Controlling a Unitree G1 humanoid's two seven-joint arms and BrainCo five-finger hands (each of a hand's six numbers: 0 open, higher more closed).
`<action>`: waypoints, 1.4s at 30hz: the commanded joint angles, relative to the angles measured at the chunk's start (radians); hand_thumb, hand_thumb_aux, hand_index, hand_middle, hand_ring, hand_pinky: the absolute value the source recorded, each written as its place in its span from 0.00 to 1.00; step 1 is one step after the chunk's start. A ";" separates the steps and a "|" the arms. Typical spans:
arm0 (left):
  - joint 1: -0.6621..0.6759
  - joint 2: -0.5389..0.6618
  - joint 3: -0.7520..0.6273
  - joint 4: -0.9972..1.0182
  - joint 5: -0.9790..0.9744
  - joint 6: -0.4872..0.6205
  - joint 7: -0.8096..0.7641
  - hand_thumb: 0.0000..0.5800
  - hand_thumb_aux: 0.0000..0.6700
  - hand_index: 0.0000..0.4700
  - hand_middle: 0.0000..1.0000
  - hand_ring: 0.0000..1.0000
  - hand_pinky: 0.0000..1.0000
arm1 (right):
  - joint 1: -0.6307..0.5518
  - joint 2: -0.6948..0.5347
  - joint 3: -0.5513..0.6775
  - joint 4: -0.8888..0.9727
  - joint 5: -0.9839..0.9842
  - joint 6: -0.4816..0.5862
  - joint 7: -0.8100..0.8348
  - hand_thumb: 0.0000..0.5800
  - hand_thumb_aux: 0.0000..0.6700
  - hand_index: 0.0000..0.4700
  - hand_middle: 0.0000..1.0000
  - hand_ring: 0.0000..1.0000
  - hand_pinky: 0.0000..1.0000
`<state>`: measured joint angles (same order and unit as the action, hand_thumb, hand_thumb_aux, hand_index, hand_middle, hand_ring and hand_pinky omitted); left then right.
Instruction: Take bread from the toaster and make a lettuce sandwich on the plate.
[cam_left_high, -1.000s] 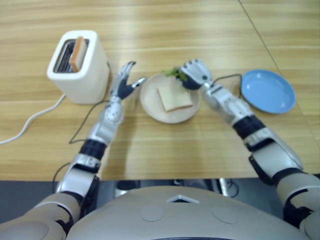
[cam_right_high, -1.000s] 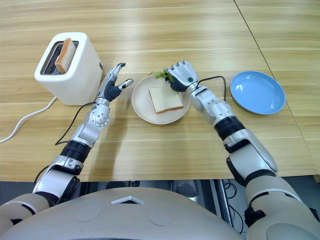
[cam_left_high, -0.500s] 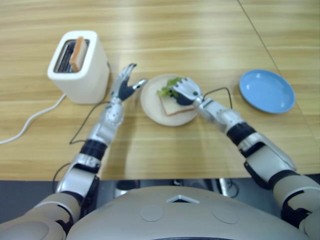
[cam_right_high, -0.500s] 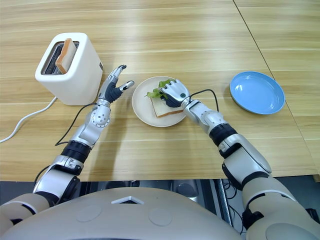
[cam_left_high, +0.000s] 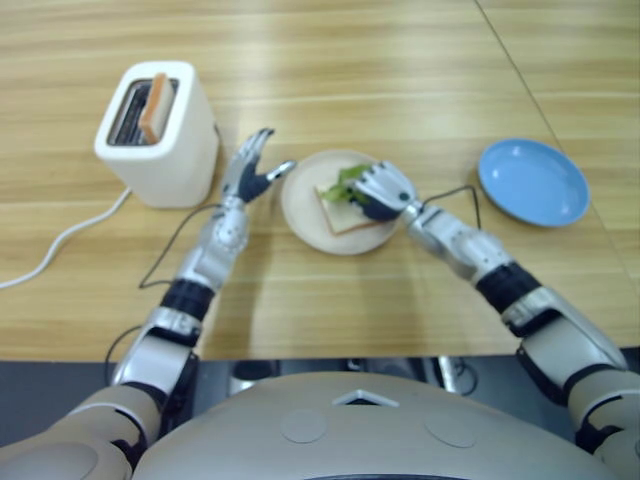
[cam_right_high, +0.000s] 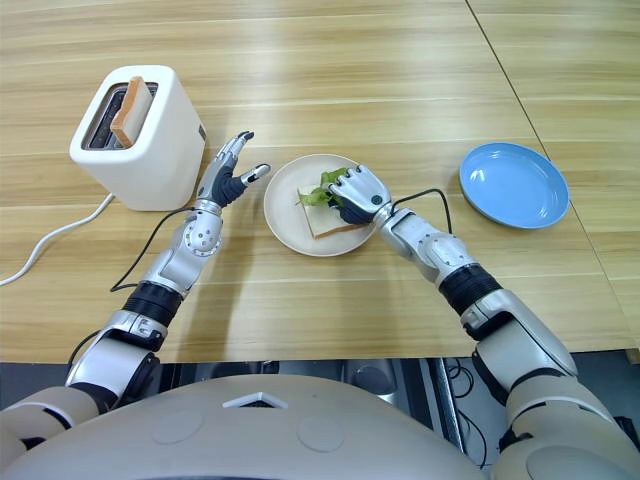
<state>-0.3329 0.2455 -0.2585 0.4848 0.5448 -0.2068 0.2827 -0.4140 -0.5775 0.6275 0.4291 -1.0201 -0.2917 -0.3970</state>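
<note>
The cream plate (cam_right_high: 284, 216) is sitting at table (cam_right_high: 330, 60) centre, carrying one bread slice (cam_right_high: 328, 226). The lettuce (cam_right_high: 322, 193) is lying on that slice's 10 o'clock corner. The right hand (cam_right_high: 358, 196) is resting over the slice, its fingers (cam_right_high: 346, 183) curling around the lettuce and gripping it. The toaster (cam_right_high: 150, 160) is standing at the plate's 10 o'clock, with a second bread slice (cam_right_high: 132, 106) sticking upright from its slot. The left hand (cam_right_high: 225, 182) is hovering at the plate's 9 o'clock, between toaster and plate, its fingers (cam_right_high: 240, 145) spreading wide and holding nothing. A blue plate (cam_right_high: 513, 185) is lying at 3 o'clock, well apart.
</note>
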 joint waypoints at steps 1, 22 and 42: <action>-0.001 0.000 -0.008 0.023 0.007 0.004 -0.002 0.00 0.00 0.00 0.00 0.00 0.00 | 0.039 -0.012 -0.001 -0.033 -0.006 -0.005 0.044 1.00 1.00 0.98 1.00 1.00 1.00; 0.009 0.020 -0.013 -0.022 0.029 -0.019 0.015 0.00 0.00 0.00 0.00 0.00 0.00 | 0.251 -0.134 -0.172 -0.389 0.040 -0.002 0.150 0.00 0.00 0.00 0.00 0.00 0.00; 0.078 0.217 0.217 -0.648 0.358 0.243 0.011 0.00 0.00 0.00 0.00 0.00 0.00 | 0.354 -0.197 -0.572 -0.537 0.229 -0.043 0.154 0.00 0.00 0.00 0.00 0.00 0.00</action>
<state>-0.2498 0.4397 -0.0770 -0.1686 0.8421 -0.0398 0.3231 -0.0614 -0.7918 0.0605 -0.1415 -0.8228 -0.3242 -0.2422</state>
